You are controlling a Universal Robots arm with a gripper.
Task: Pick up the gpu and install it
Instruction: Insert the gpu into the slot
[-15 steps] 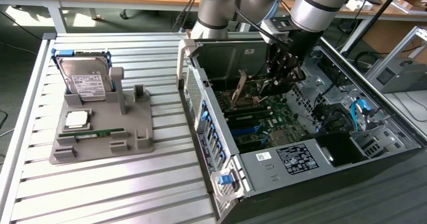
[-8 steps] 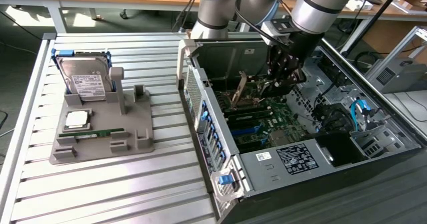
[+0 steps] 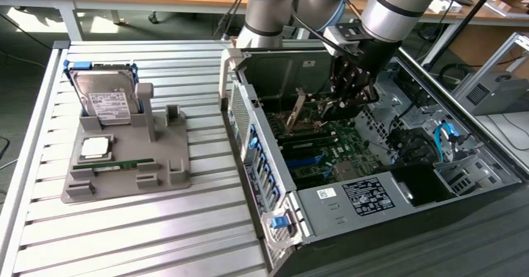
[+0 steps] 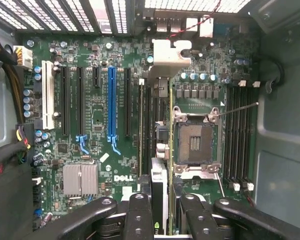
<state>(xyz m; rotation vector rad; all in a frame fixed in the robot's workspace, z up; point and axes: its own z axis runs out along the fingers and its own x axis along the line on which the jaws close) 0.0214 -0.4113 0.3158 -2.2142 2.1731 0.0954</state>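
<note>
Reaching down into open computer case point(image 3: 331, 206), arm point(image 3: 395, 10) angled, claw point(image 4: 165, 202) pinching gpu point(image 4: 159, 175) edge-on above motherboard point(image 4: 90, 105).

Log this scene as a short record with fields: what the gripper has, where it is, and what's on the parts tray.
gripper: shut on the gpu, card seen edge-on between the fingers
position: inside the open computer case, above the motherboard
blue slot: empty
parts tray: on the exterior view's left, beside the case
on tray: hard drive, memory stick, processor chip
</note>
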